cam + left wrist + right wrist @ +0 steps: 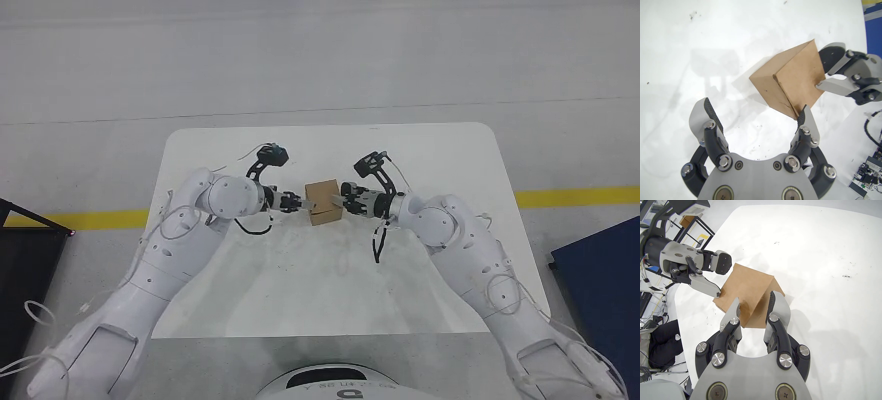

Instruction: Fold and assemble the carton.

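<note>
A small brown carton (322, 193) stands folded into a box shape in the middle of the white table (400, 300). In the right wrist view my right gripper (755, 296) is part open at the carton (747, 283), its two fingers straddling a near corner edge. My left gripper (755, 103) is open on the opposite side, and one fingertip (804, 113) touches the carton's (800, 72) lower corner. In the left wrist view the right gripper (820, 71) is at the carton's far edge. In the top view the left gripper (292, 203) and the right gripper (345, 198) flank the box.
The white table top around the carton is bare, with a few small dark marks. Off the table, a black frame (20, 240) stands at the left, a blue object (600, 260) at the right, and a yellow line (580, 197) crosses the floor.
</note>
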